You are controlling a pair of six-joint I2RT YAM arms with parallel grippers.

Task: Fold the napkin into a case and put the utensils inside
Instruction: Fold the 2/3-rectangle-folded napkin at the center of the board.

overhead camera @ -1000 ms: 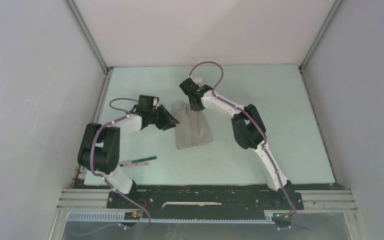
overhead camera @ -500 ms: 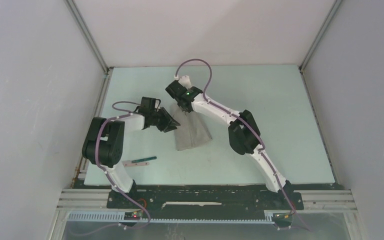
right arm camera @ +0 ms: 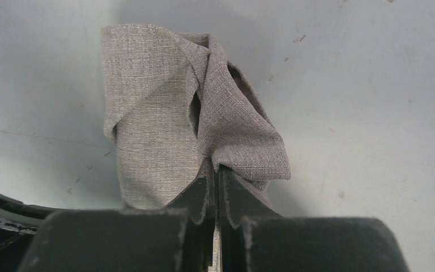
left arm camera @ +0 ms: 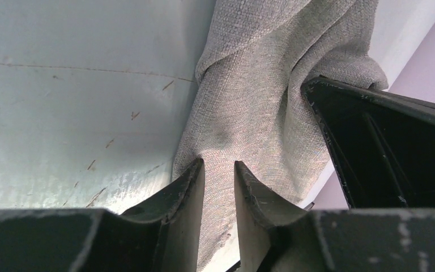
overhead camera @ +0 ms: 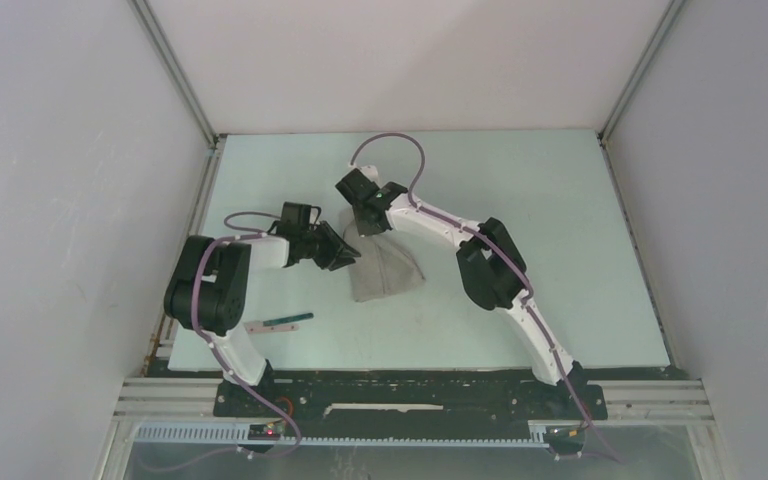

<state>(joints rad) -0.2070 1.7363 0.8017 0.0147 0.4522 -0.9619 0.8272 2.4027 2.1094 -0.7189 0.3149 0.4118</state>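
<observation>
My left arm (overhead camera: 210, 290) lies folded low at the left, and my left gripper (left arm camera: 219, 165) points right, jaws a narrow gap apart just over the napkin (right arm camera: 147, 113) with nothing between them. My right arm (overhead camera: 490, 265) arches forward and leftward, wrist tipped down. My right gripper (right arm camera: 215, 169) is pinched tight on the same cloth.

The pale green surface (overhead camera: 560, 250) shows small scratches. A bunched grey napkin (overhead camera: 390, 268) rests on its middle. Slim utensils (overhead camera: 280, 322) lie near the front left edge.
</observation>
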